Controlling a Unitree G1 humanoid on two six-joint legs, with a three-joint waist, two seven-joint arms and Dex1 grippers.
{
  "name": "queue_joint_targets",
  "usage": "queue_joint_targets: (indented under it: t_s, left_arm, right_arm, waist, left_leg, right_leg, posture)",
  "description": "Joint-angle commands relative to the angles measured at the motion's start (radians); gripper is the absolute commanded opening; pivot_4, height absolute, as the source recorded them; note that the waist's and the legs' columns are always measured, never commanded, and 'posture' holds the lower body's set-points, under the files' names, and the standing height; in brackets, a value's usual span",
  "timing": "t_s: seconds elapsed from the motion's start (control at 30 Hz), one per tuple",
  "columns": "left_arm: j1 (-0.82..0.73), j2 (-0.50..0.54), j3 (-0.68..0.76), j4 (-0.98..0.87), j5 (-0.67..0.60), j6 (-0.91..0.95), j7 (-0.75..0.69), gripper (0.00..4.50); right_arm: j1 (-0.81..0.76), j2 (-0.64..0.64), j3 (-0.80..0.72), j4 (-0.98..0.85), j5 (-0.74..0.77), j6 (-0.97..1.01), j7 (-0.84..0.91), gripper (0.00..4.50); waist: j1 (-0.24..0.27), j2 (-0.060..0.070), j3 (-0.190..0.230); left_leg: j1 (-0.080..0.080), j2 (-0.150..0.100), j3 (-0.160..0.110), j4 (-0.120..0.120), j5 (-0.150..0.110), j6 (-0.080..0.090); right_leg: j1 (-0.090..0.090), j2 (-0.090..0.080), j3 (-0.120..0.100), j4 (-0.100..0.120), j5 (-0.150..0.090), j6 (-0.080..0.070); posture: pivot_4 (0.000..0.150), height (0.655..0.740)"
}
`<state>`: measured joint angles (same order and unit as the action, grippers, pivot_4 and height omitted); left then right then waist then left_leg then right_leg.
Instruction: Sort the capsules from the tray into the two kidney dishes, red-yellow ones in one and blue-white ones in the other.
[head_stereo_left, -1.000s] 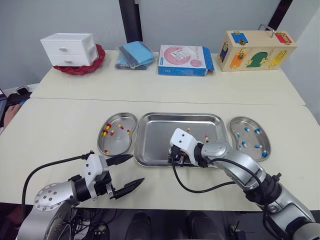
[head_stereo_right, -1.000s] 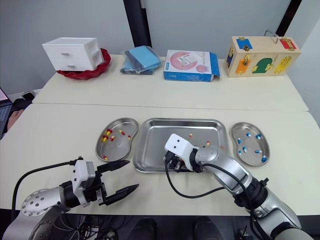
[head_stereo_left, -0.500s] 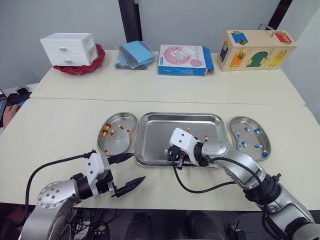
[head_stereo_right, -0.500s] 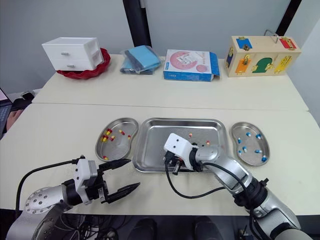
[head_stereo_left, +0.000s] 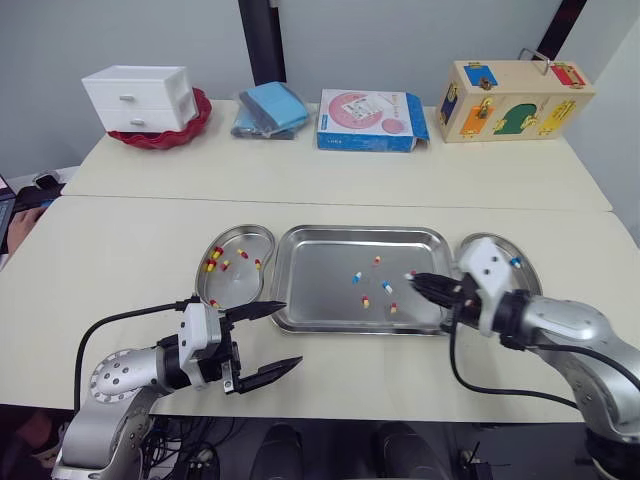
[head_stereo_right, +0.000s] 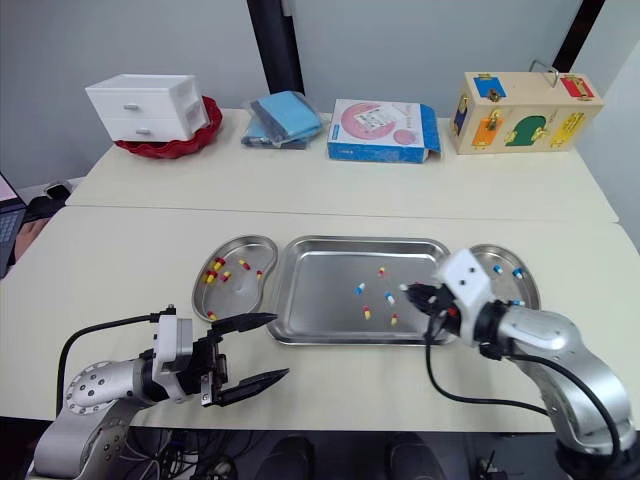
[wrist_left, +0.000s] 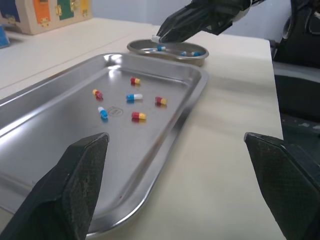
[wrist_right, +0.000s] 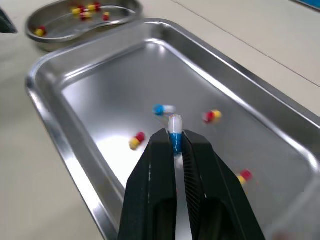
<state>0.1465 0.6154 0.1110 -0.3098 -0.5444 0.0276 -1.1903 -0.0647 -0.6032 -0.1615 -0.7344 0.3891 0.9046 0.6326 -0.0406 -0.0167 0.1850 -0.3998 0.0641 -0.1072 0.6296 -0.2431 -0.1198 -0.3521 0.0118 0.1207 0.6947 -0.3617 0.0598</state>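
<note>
Blue-white capsule (wrist_right: 174, 131) pinched between the 2 fingers of right gripper (wrist_right: 174, 142), long axis in line with them, white end out. Below and ahead of the fingertips: tray (head_stereo_left: 320, 280) with loose capsules. Behind the fingertips, under the wrist: blue-white kidney dish (head_stereo_left: 528, 280); probably a pull-back next. Forearm low, fingers near level. Left gripper (head_stereo_left: 290, 334) spread wide, well apart, near red-yellow dish (head_stereo_left: 235, 285).

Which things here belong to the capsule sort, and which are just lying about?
Job: tray, loose capsules, left kidney dish, right kidney dish, blue-white capsule in the right gripper.
Lying about: drawer unit, red bowl, blue cloth, pink-and-blue box, wooden latch box.
</note>
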Motion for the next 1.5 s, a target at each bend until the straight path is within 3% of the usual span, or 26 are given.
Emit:
queue_joint_targets:
  t_s: [0.03,0.2,0.7,1.17,1.3,1.5]
  left_arm:
    - [0.002,-0.005,-0.015,-0.017,-0.025,-0.030,-0.036,4.50]
    - [-0.012,-0.020,-0.032,-0.004,-0.025,-0.047,-0.051,4.50]
    - [-0.020,-0.045,-0.036,-0.008,-0.024,-0.054,-0.032,4.50]
    - [0.035,-0.051,0.024,-0.055,-0.013,-0.018,0.115,4.50]
    - [0.064,-0.047,0.091,-0.100,-0.020,0.080,0.269,4.50]
    - [0.188,0.007,0.276,-0.169,-0.049,0.262,0.429,4.50]
  right_arm:
    - [0.099,0.013,-0.137,-0.032,0.008,-0.043,-0.036,0.01]
    - [0.182,0.075,-0.260,0.054,-0.019,-0.119,-0.113,0.01]
    - [0.195,0.067,-0.278,0.231,-0.055,-0.230,-0.175,0.01]
    - [0.185,0.039,-0.291,0.212,-0.005,-0.235,-0.161,3.68]
    - [0.211,0.008,-0.294,0.204,-0.011,-0.302,-0.113,3.68]
    - [0.337,-0.112,-0.342,0.228,-0.014,-0.505,0.110,3.68]
  waist:
    - [0.001,0.000,0.000]
    - [-0.004,0.000,0.000]
    - [-0.005,0.000,0.000]
    - [-0.005,0.000,0.000]
    - [-0.005,0.000,0.000]
    - [-0.001,0.000,0.000]
  left_leg:
    - [0.000,0.000,0.000,0.000,0.000,0.000]
    - [0.002,0.000,0.001,0.000,0.000,0.000]
    - [0.002,0.000,0.001,0.000,0.000,0.000]
    - [0.002,0.000,0.002,0.000,0.000,0.000]
    - [0.002,0.000,0.001,0.000,0.000,0.000]
    - [0.001,0.000,0.001,0.000,0.000,0.000]
  right_leg:
    - [0.000,0.000,0.000,0.000,0.000,0.000]
    - [0.001,0.000,0.001,0.001,0.000,0.000]
    - [0.001,0.000,0.002,0.001,0.000,0.000]
    - [0.001,0.000,0.002,0.001,0.000,0.000]
    - [0.001,0.000,0.002,0.001,0.000,0.000]
    - [0.001,0.000,0.002,0.000,0.000,0.000]
  posture:
    - [0.150,0.7400]
    - [0.150,0.7400]
    - [0.150,0.7400]
    - [0.150,0.7400]
    - [0.150,0.7400]
    - [0.150,0.7400]
